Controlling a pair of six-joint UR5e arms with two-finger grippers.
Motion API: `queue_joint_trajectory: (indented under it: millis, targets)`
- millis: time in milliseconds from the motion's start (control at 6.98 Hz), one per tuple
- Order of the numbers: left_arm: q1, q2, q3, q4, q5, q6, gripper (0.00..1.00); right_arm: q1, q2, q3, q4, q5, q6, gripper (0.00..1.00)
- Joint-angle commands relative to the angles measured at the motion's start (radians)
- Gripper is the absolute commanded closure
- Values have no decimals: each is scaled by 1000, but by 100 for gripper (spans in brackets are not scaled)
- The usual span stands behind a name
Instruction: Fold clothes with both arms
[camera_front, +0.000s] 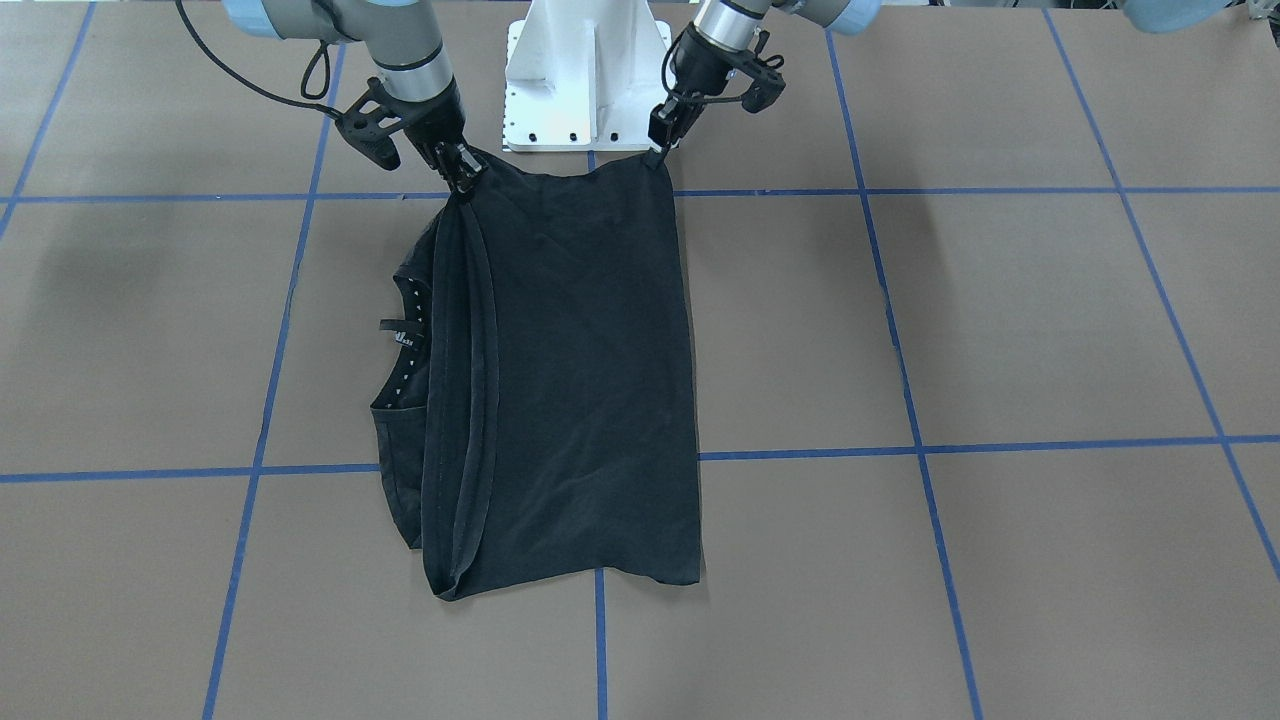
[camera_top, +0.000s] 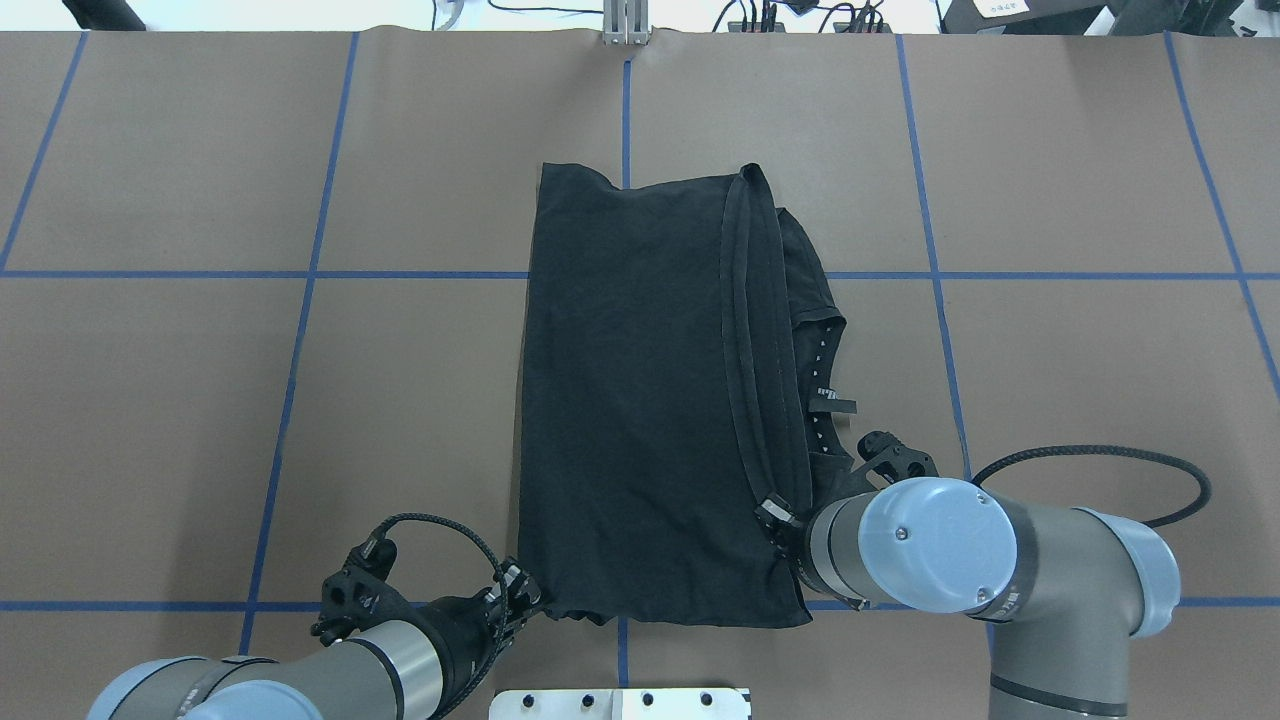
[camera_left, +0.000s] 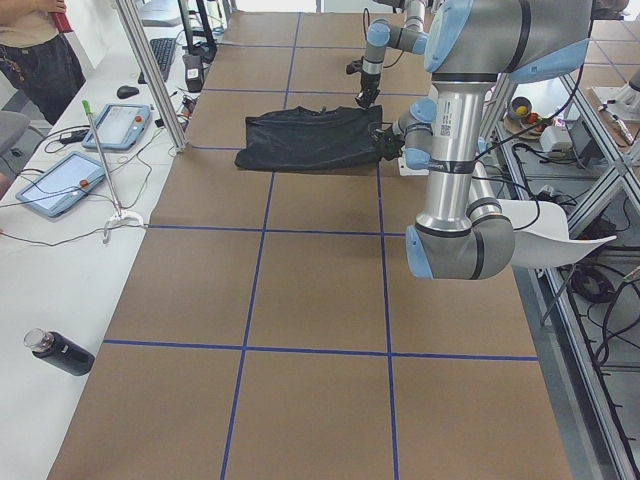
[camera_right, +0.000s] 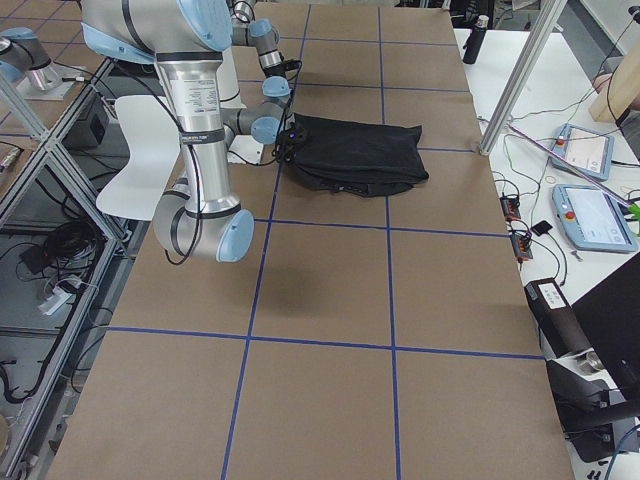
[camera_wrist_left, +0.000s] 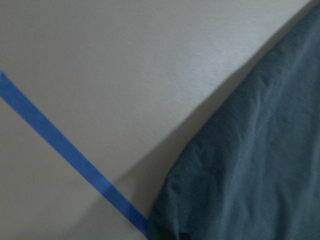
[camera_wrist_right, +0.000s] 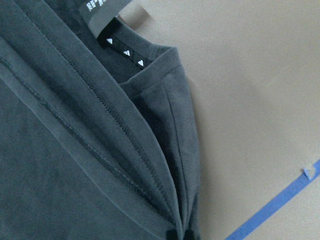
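The black T-shirt lies folded into a long rectangle on the brown table, its print hidden. The collar with its label and doubled hems lie along the side by my right arm. My left gripper is shut on the shirt's near corner by the pedestal, also seen from overhead. My right gripper is shut on the other near corner, where the hems bunch together. The left wrist view shows the cloth edge over the table. The right wrist view shows hems and collar converging at its bottom edge.
The white pedestal base stands right behind the shirt's near edge. Blue tape lines grid the table. Side benches hold tablets, a black bottle and cables; a person stands at the far corner.
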Motion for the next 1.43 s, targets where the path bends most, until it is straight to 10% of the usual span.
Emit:
queue_joint_trajectory:
  millis: [0, 573, 1289]
  targets:
    - [-2, -4, -35, 3, 0, -91, 100, 8, -5, 32, 0, 0, 12, 100]
    - [-246, -17, -26, 20, -147, -115, 100, 257, 58, 12, -3, 189, 138, 100]
    - [-501, -276, 219, 136, -305, 28, 100, 475, 283, -364, -2, 359, 98, 100]
